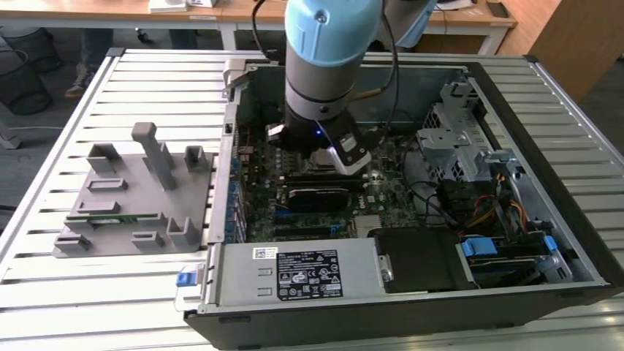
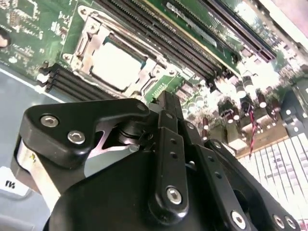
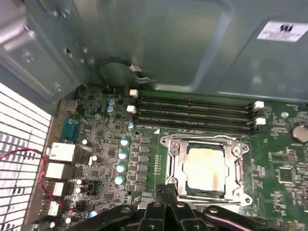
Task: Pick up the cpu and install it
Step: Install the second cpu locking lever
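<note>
Cpu (image 3: pixel 206 168) sits flat in the socket (image 3: pixel 173 166) on the motherboard (image 3: pixel 144 154), its metal top facing up; it is square, so I see no long axis, and its edges run parallel to the socket frame. In the second wrist view it shows at upper left (image 2: pixel 115 65), inside the silver frame (image 2: pixel 82 45). My claw (image 3: pixel 166 190) hangs just above the board beside the socket, its fingers (image 2: pixel 168 108) pressed together and holding nothing. In the exterior view the arm (image 1: pixel 326 66) reaches down into the open case (image 1: pixel 546 219), centre of frame, and the grey fixture (image 1: pixel 127 197) lies on the table (image 1: pixel 58 292) at left.
</note>
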Robot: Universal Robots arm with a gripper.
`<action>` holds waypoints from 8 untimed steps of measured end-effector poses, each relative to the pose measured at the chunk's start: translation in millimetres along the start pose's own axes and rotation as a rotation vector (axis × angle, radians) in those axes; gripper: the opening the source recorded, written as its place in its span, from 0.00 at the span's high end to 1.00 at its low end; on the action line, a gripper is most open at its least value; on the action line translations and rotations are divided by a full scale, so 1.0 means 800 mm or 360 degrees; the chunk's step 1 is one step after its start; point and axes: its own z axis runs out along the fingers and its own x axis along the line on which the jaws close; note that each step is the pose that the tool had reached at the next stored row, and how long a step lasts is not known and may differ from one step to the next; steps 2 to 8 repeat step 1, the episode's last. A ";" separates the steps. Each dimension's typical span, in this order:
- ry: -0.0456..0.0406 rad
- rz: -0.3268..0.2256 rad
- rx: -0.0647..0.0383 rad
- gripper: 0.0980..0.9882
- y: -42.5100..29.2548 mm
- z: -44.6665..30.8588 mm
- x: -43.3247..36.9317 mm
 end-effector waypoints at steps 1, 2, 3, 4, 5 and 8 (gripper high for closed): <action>0.0000 0.0000 0.0000 0.99 0.0004 -0.0013 0.000; 0.0000 0.0000 0.0000 0.99 0.0004 -0.0013 0.000; 0.0000 0.0000 0.0000 0.99 0.0004 -0.0013 0.000; 0.0000 0.0000 0.0000 0.99 0.0004 -0.0013 0.000; 0.0000 0.0000 0.0000 0.99 0.0004 -0.0013 0.000; 0.0000 0.0000 0.0000 0.99 0.0004 -0.0013 0.000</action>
